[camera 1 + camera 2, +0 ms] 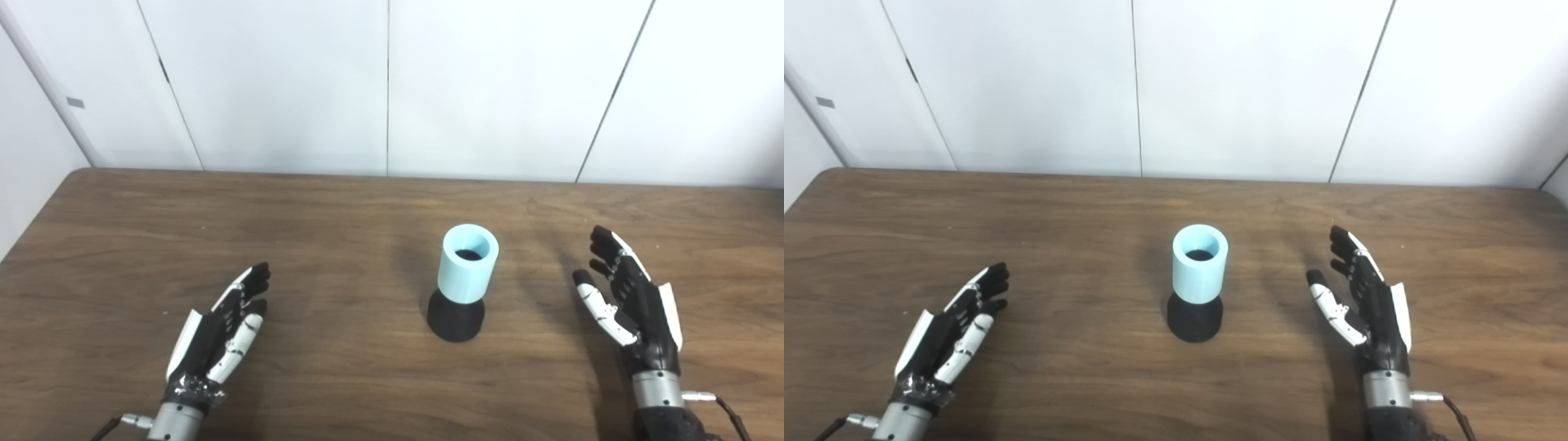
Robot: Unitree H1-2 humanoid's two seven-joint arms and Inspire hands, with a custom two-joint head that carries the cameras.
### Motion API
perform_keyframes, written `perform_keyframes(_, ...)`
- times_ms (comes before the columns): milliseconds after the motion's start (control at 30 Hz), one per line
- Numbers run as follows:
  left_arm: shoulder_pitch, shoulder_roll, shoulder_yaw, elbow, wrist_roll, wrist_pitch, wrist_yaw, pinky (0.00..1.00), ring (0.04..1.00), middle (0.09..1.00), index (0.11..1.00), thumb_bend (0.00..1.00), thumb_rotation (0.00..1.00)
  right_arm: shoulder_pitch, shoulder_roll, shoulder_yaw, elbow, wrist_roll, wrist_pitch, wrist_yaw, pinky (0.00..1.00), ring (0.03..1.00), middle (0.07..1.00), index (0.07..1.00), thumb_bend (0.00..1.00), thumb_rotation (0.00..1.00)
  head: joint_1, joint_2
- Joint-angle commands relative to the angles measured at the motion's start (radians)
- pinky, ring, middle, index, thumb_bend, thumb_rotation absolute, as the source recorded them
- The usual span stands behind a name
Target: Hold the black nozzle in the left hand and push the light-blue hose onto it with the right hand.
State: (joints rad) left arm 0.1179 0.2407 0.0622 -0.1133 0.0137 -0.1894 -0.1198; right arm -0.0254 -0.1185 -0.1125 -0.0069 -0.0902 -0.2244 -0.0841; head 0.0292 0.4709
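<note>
**Hose on nozzle, both hands empty**

Left hand (217, 334) w/ fingers spread, holding nothing, near table's (122, 245) front-left, well apart from parts. Center: black nozzle (456, 318) stands upright on table, light-blue hose (467, 264) seated on top of it, open end up. Right hand (631, 300) also spread & empty, palm facing hose, near but not touching.

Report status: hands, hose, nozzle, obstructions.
Left hand open, right hand open, both apart from the parts. Light-blue cylindrical hose stands upright, seated on black flared nozzle, mid brown wooden table. Nothing in the way.
</note>
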Motion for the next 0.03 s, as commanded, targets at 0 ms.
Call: perform_keyframes(0, -0.002, -0.021, 0.008, 0.053, -0.03, -0.072, 0.018, 0.84, 0.891, 0.893, 0.887, 0.14, 0.57, -0.011, -0.005, -0.01, 0.001, 0.019, -0.063, -0.005, 0.81, 0.868, 0.871, 0.843, 0.15, 0.02, -0.004, 0.003)
